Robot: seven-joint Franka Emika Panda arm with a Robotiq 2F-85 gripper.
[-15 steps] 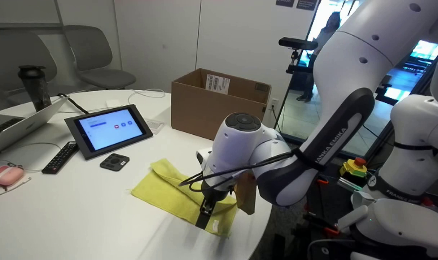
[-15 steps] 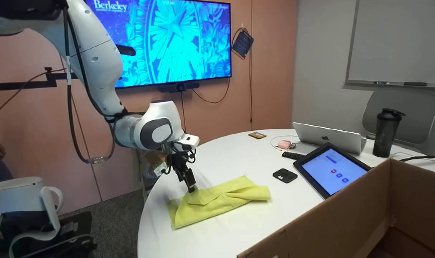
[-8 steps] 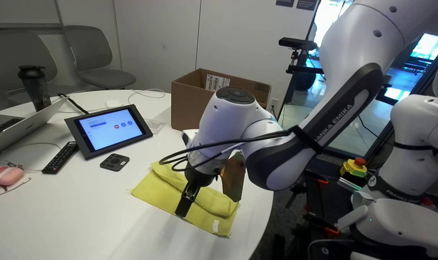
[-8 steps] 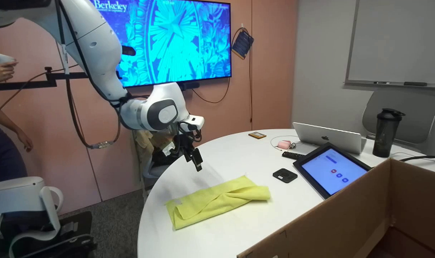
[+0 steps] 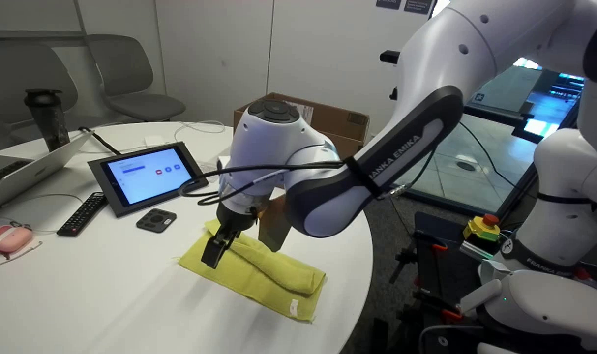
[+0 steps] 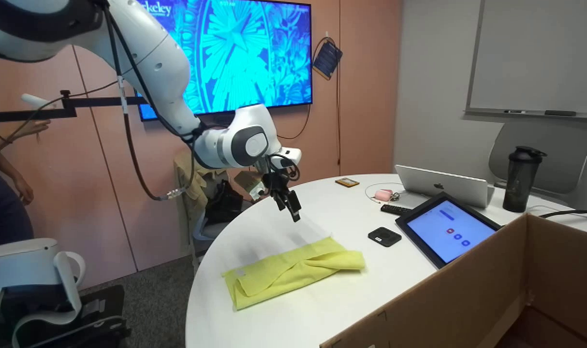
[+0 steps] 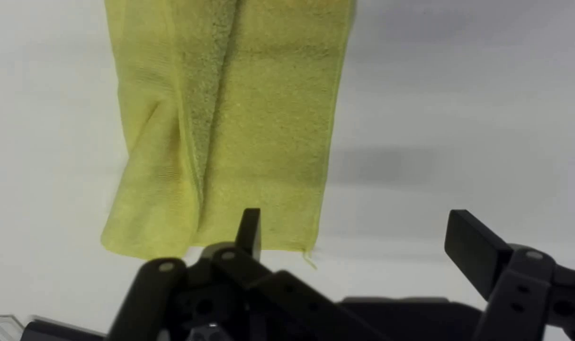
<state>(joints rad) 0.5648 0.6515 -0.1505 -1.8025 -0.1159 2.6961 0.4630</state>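
Wrist view: yellow cloth (image 7: 278, 123), loosely folded, lies on white table (image 7: 439, 109). Gripper (image 7: 354, 213) hangs near one end, jaws wide apart, nothing held. Risk: an off-centre pinch could drag the loose top layer open, since jaws appear to straddle the cloth's side edge. Outward, in an exterior view: black gadget (image 6: 384, 237), tablet (image 6: 450, 232), cardboard box (image 6: 458, 304).

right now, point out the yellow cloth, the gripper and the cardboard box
Yellow cloth (image 7: 275, 128), wrist view: flat part beside the fold.
Gripper (image 7: 354, 225), wrist view: gap between its fingertips.
Cardboard box (image 6: 448, 309), in an exterior view: wall below the rim.
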